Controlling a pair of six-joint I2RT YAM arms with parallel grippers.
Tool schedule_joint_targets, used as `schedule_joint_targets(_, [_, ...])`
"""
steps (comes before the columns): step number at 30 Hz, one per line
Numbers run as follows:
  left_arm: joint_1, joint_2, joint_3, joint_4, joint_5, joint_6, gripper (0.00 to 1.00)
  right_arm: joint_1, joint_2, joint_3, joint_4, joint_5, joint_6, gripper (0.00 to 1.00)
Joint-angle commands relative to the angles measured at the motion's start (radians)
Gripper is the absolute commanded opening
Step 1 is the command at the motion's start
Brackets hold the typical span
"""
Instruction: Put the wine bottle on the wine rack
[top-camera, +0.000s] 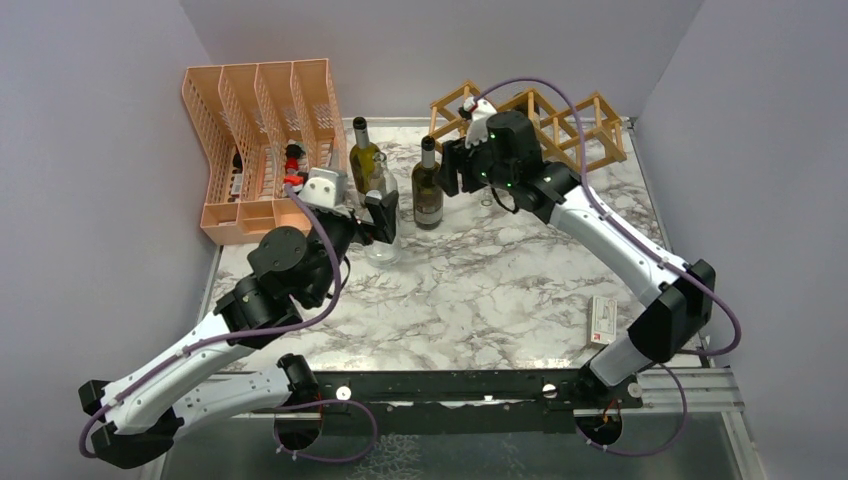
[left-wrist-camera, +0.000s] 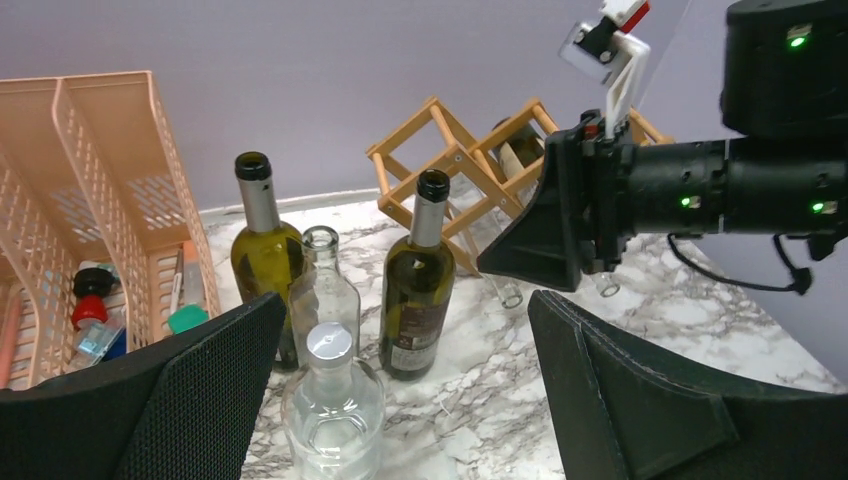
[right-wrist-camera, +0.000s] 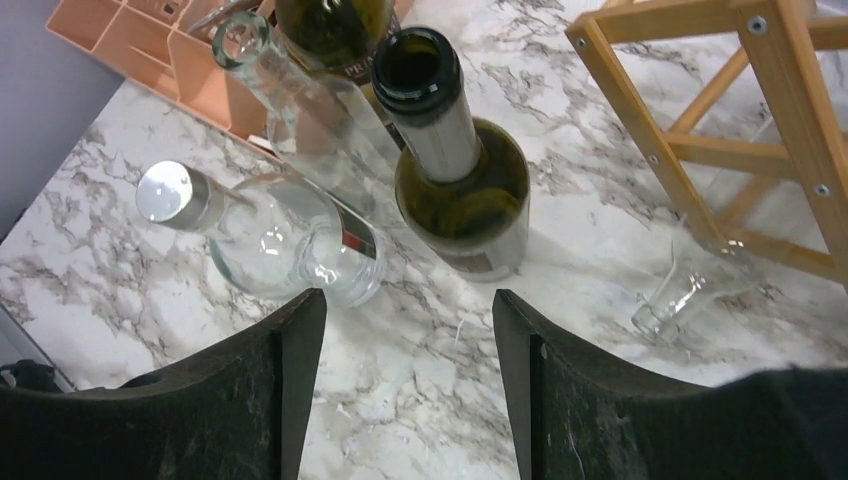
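Observation:
A dark green wine bottle (top-camera: 428, 188) stands open-necked on the marble table; it also shows in the left wrist view (left-wrist-camera: 418, 290) and the right wrist view (right-wrist-camera: 465, 190). A second, lighter green wine bottle (top-camera: 363, 155) stands to its left. The light wooden wine rack (top-camera: 545, 115) sits at the back right and holds a clear glass bottle (right-wrist-camera: 690, 285) lying down. My right gripper (top-camera: 450, 172) is open and empty, just right of the dark bottle and above the table (right-wrist-camera: 410, 330). My left gripper (top-camera: 383, 212) is open and empty, left of the dark bottle (left-wrist-camera: 405, 320).
A tall clear bottle (left-wrist-camera: 322, 290) and a round clear bottle with a silver cap (left-wrist-camera: 333, 400) stand between my left fingers and the wine bottles. A peach mesh file organizer (top-camera: 255, 140) stands at the back left. A small white card (top-camera: 603, 322) lies at the near right.

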Motion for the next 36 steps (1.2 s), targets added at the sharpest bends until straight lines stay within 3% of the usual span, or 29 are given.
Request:
schedule_joint_targets(1, [0.004,-0.036,-0.024,0.041,-0.056,-0.011,0.99,0.023,0.091,0.098,0.043,0.076,-0.025,0.65])
schedule_joint_targets(12, [0.004,-0.044,-0.037,0.023,-0.046,-0.028,0.99,0.054,0.311,0.318,0.053,0.119,-0.085,0.63])
schedule_joint_targets(16, [0.004,-0.040,-0.042,0.020,-0.037,-0.034,0.99,0.064,0.334,0.328,0.078,0.123,-0.125,0.55])
schedule_joint_targets(20, [0.004,-0.035,-0.048,0.018,-0.030,-0.045,0.99,0.069,0.332,0.313,0.086,0.146,-0.147,0.40])
schedule_joint_targets(24, [0.004,-0.030,-0.058,0.024,-0.021,-0.054,0.99,0.075,0.304,0.290,0.095,0.171,-0.161,0.21])
schedule_joint_targets(26, [0.004,-0.025,-0.066,0.028,-0.016,-0.054,0.99,0.080,0.277,0.272,0.105,0.178,-0.166,0.16])
schedule_joint_targets(36, [0.003,0.053,-0.222,0.177,0.129,-0.030,0.99,0.087,-0.004,0.083,0.089,0.173,-0.137,0.12])
